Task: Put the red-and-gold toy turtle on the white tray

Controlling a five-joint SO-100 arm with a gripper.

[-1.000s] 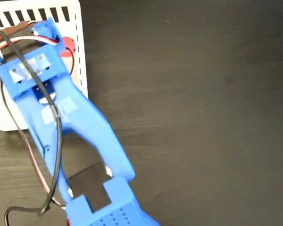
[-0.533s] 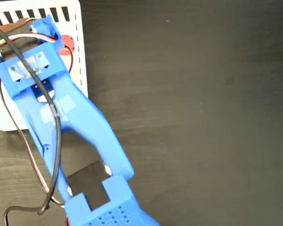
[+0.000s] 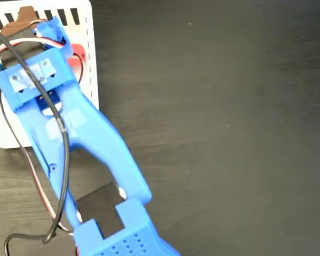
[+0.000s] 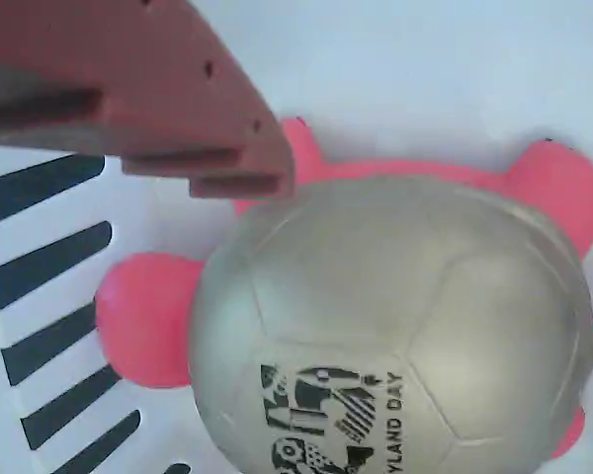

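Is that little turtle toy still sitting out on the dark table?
No, in the wrist view the turtle lies on the white tray, with the tray's black slots beside its red foot.

A blue plastic arm carries black, red and white cables, ending in a reddish-brown finger.

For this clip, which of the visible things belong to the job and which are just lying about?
Part of the job:
- red-and-gold toy turtle, lying on the tray
- white tray
- gripper, over the tray; whether the jaws are open cannot be told

Just there:
- dark wooden table
- black cable along the blue arm
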